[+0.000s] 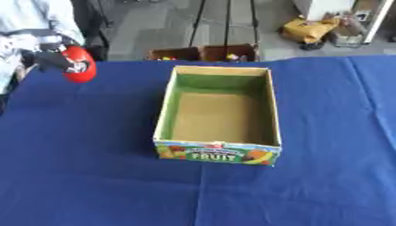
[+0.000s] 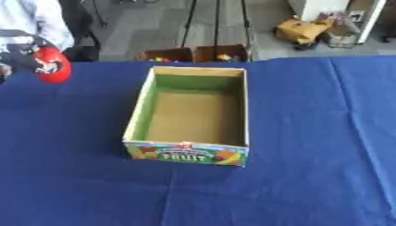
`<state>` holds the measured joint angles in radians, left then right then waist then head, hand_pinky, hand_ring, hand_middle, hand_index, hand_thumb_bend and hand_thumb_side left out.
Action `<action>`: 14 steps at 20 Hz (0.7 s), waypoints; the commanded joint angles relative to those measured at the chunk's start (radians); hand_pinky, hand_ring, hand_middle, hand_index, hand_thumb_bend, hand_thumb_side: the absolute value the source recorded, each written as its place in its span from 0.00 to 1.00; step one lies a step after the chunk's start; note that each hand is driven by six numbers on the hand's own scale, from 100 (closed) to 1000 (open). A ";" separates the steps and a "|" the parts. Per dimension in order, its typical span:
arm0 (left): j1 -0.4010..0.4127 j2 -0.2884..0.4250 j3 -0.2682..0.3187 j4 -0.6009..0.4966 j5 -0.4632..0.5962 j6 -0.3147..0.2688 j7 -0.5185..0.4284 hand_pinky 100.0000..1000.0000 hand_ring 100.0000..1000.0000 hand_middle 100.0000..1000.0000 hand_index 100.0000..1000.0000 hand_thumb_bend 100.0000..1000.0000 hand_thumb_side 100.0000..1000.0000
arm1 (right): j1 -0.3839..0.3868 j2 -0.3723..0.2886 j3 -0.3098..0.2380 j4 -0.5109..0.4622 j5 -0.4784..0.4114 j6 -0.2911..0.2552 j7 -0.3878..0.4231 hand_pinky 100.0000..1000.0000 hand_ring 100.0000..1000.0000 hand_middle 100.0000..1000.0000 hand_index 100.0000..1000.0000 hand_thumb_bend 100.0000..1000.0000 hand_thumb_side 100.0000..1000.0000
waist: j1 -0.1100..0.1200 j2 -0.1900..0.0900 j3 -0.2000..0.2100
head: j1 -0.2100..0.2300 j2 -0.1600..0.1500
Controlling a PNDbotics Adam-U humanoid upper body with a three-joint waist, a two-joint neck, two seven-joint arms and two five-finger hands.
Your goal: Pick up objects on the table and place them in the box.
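An open cardboard box (image 1: 217,149) with green inner walls and a "FRUIT" label on its front stands in the middle of the blue table; I see nothing inside it. At the far left my left hand (image 1: 52,59) is held above the table's far-left corner, its dark fingers curled round a red rounded object (image 1: 80,66). That object hangs well left of the box, level with its far end. My right hand shows in neither view.
Blue cloth (image 1: 93,176) covers the whole table. A person in light clothing (image 1: 31,22) stands at the far left corner. Beyond the far edge, two open cartons (image 1: 205,53) with small coloured things sit on the floor, with a yellow bag (image 1: 308,30) further back.
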<state>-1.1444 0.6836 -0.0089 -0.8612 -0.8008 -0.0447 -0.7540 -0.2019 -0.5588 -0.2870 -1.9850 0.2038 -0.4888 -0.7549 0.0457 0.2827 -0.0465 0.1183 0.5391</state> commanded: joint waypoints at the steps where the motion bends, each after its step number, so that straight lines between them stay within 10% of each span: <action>1: -0.035 0.005 -0.016 -0.050 0.022 -0.016 -0.018 0.20 0.43 0.49 0.61 0.00 0.34 | -0.004 -0.028 -0.002 -0.015 -0.011 -0.010 -0.011 0.67 0.72 0.64 0.79 0.00 0.89 | 0.000 -0.029 0.000 | -0.004 0.010; 14: -0.080 -0.100 -0.081 -0.147 0.123 -0.048 -0.089 0.17 0.41 0.47 0.61 0.00 0.34 | -0.011 -0.030 0.007 -0.015 -0.037 -0.005 0.006 0.67 0.72 0.64 0.79 0.00 0.89 | 0.008 -0.060 -0.011 | -0.007 0.018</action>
<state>-1.1941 0.5727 -0.0895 -0.9835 -0.6901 -0.0923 -0.8374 -0.2030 -0.5589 -0.2766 -1.9850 0.1804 -0.4812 -0.7410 0.0566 0.2444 -0.0564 0.1144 0.5537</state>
